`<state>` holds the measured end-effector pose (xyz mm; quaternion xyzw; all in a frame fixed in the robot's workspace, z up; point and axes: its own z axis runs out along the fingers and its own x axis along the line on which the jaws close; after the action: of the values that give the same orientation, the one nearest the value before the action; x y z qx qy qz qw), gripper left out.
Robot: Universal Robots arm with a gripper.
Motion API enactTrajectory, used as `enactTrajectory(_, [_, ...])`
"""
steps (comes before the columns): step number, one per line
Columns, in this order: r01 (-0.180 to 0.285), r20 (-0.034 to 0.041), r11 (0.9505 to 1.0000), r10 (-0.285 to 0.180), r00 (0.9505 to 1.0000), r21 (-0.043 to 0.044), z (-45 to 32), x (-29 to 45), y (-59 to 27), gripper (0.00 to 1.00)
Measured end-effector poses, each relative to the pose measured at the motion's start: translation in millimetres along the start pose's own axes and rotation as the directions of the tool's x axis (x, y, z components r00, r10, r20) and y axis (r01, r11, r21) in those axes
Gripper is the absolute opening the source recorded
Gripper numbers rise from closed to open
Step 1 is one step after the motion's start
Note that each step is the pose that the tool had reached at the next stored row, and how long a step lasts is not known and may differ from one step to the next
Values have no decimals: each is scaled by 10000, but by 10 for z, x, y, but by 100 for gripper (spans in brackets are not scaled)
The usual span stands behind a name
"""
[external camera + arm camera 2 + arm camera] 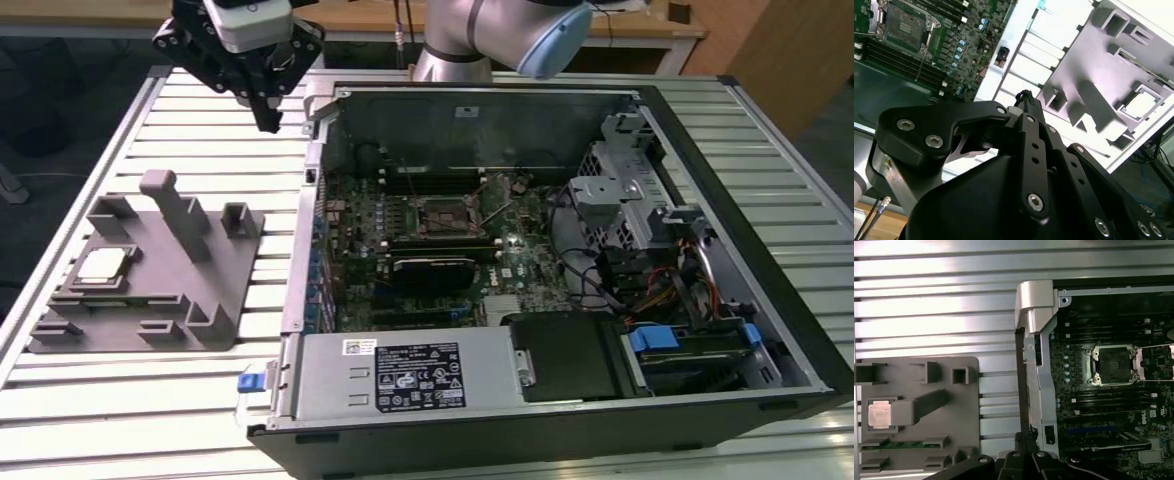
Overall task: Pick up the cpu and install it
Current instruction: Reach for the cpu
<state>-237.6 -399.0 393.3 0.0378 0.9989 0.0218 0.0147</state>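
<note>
Installation has not begun. The cpu (104,265) lies flat in its pocket on the grey holder (224,262), face up so it can be taken from above. The gripper (271,122) hangs high over the slatted table (160,125), beside the open computer case (481,112) and well apart from the cpu. Its jaws look pressed together, holding nothing. Inside the case, the socket (445,215) stands uncovered, ready to receive the chip.

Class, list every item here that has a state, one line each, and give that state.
cpu, seated in grey fixture, ungripped.
gripper, shut, empty, raised beside the case.
motherboard socket, open, empty.
computer case, lying flat, side open.
</note>
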Motion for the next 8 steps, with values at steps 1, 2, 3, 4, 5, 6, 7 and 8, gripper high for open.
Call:
enactTrajectory(1, [0, 2, 10000, 0, 10000, 0, -1, 19, -1, 11])
enactTrajectory(2, [-1, 3, 10000, 1, 10000, -1, -1, 37, -3, 11])
enactTrajectory(3, [-1, 4, 10000, 1, 10000, -1, -1, 54, -4, 11])
enactTrajectory(4, [-1, 5, 10000, 1, 10000, -1, -2, 71, -5, 11])
enactTrajectory(5, [-1, 7, 10000, 1, 10000, -1, -2, 88, -6, 11])
enactTrajectory(6, [-1, 8, 10000, 1, 10000, -1, -3, 104, -8, 11])
enactTrajectory(7, [0, 8, 10000, 0, 10000, -1, -4, 121, -9, 11])
enactTrajectory(8, [-1, 10, 10000, 1, 10000, -1, -4, 139, -10, 11])
